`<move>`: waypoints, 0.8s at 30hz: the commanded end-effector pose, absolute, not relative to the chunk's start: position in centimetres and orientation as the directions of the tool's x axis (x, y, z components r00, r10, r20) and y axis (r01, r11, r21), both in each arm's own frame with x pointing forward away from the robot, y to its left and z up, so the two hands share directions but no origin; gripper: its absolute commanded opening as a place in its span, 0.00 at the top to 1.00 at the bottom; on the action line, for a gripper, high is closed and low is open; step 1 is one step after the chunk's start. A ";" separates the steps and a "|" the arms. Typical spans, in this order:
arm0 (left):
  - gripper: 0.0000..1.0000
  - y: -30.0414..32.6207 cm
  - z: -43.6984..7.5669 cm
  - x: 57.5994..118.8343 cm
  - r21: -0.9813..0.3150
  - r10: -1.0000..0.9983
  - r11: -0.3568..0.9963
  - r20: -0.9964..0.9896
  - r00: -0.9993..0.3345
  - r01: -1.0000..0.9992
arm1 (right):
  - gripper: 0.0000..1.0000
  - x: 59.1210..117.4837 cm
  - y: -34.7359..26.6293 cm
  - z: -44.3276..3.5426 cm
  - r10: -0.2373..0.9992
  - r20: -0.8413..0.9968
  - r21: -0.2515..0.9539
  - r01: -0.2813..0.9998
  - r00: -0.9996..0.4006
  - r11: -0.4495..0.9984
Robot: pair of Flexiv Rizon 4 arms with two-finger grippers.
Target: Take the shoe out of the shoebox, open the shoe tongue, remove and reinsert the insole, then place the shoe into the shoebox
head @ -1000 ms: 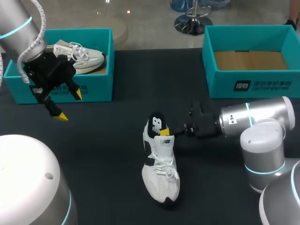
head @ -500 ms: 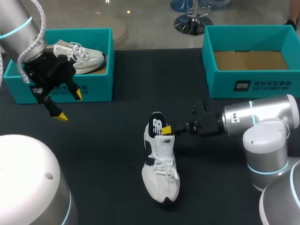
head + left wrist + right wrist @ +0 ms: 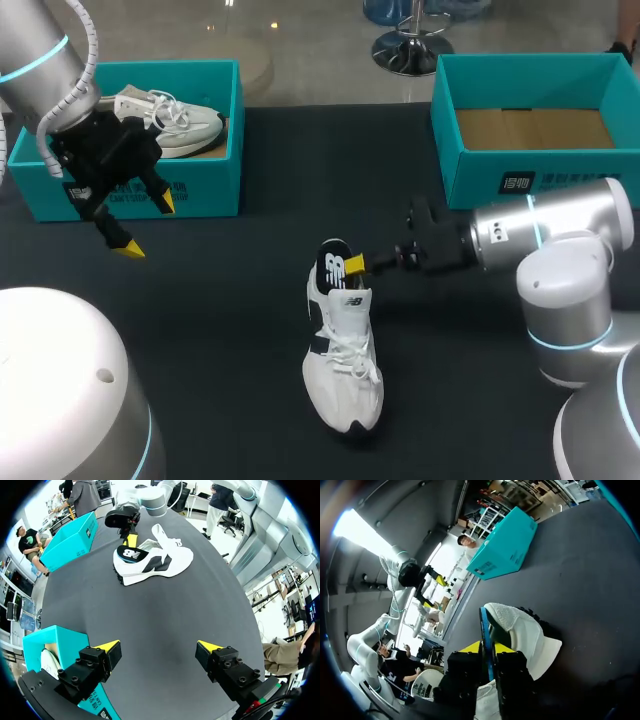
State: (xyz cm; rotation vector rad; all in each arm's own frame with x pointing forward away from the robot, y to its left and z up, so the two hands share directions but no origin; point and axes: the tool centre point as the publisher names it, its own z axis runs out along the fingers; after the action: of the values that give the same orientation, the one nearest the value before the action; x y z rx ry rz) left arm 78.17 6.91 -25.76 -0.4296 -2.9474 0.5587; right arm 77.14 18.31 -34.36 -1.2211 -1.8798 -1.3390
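Observation:
A white shoe (image 3: 343,360) lies in the middle of the black table, toe toward me. Its black insole (image 3: 334,266) sticks up out of the heel opening. My right gripper (image 3: 355,264) comes in from the right and is shut on the insole's edge. In the right wrist view the thin insole (image 3: 484,625) runs between the two yellow tips of the right gripper (image 3: 487,647), above the shoe's heel (image 3: 525,635). My left gripper (image 3: 135,225) hangs open and holds nothing, in front of the left shoebox (image 3: 130,190). From the left gripper (image 3: 159,646) the shoe (image 3: 160,562) lies far ahead.
A second white shoe (image 3: 170,120) lies inside the left teal shoebox. An open teal shoebox (image 3: 540,180) with a bare cardboard floor stands at the back right. Bare black tabletop (image 3: 220,330) spreads around the shoe.
My right gripper has lifted a little and drawn back toward the right at the shoe's heel, keeping hold of the insole. The left arm has not moved.

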 end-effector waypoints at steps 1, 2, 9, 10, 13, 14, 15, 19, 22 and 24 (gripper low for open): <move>0.00 6.9 -25.7 78.2 -0.370 0.296 0.893 0.057 -0.954 0.255 | 1.00 77.7 18.3 -34.2 0.372 0.808 0.449 0.886 -0.457 0.113; 0.00 6.9 -25.7 78.2 -0.370 0.296 0.893 0.057 -0.954 0.255 | 1.00 77.7 18.3 -34.1 0.373 0.807 0.450 0.886 -0.457 0.113; 0.00 6.9 -25.7 78.2 -0.370 0.296 0.893 0.057 -0.954 0.255 | 1.00 76.2 18.1 -34.6 0.378 0.817 0.432 0.896 -0.436 0.100; 0.00 6.9 -25.7 78.2 -0.370 0.296 0.893 0.057 -0.954 0.255 | 1.00 75.9 18.2 -34.8 0.378 0.821 0.424 0.900 -0.428 0.098; 0.00 6.9 -25.7 78.2 -0.370 0.296 0.893 0.057 -0.954 0.255 | 1.00 74.9 18.3 -35.5 0.376 0.832 0.401 0.911 -0.407 0.098; 0.00 6.9 -25.7 78.2 -0.370 0.296 0.893 0.057 -0.954 0.255 | 1.00 74.6 18.4 -35.7 0.375 0.836 0.394 0.913 -0.402 0.100; 0.00 6.9 -25.7 78.2 -0.370 0.296 0.893 0.057 -0.954 0.255 | 1.00 74.3 18.6 -35.9 0.373 0.839 0.386 0.917 -0.395 0.102; 0.00 6.9 -25.7 78.2 -0.370 0.296 0.893 0.057 -0.954 0.255 | 1.00 73.4 18.6 -36.8 0.372 0.850 0.365 0.926 -0.373 0.095; 0.00 6.9 -25.7 78.2 -0.370 0.296 0.893 0.057 -0.954 0.255 | 1.00 73.1 18.6 -37.0 0.374 0.854 0.355 0.931 -0.362 0.091; 0.00 6.9 -25.7 78.2 -0.370 0.296 0.893 0.057 -0.954 0.255 | 1.00 73.1 18.5 -37.1 0.376 0.855 0.349 0.933 -0.356 0.089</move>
State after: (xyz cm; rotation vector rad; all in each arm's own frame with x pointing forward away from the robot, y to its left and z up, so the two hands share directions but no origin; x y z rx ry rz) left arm 78.17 6.91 -25.76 -0.4297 -2.9474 0.5587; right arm 73.65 18.33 -36.76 -1.2796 -1.7966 -1.2524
